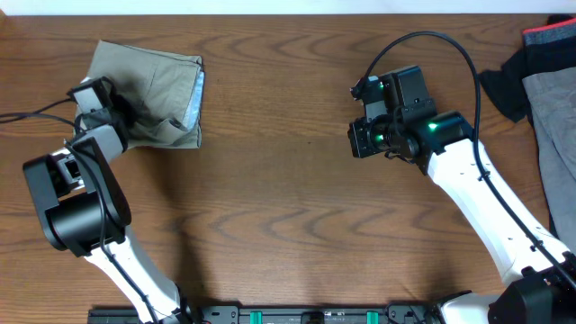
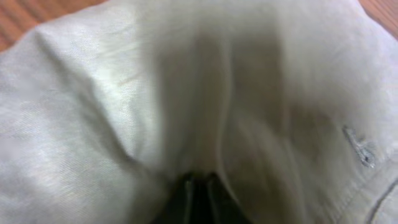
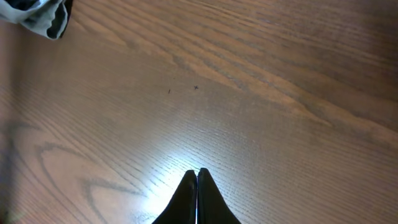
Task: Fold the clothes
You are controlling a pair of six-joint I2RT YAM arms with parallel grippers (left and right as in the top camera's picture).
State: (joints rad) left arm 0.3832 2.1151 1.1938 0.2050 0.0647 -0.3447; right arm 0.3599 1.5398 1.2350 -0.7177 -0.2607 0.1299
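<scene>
Looking like a robotics lab bench: a left robot arm [image 1: 79, 211] and a right robot arm [image 1: 477, 193] are standing at a plain wood-grain table [image 1: 288, 216], a black cable [image 1: 450, 43] is looping loose, green lights [image 1: 436, 125] are glowing, and khaki shorts [image 1: 153, 85] are lying there with other clothes [image 1: 551, 90] heaped aside.

The clothes [image 1: 157, 90] lie on the counter [image 1: 288, 216] beneath the left tool [image 1: 126, 115]; a garment heap [image 1: 551, 99] lies right of the right tool [image 1: 360, 140].
</scene>
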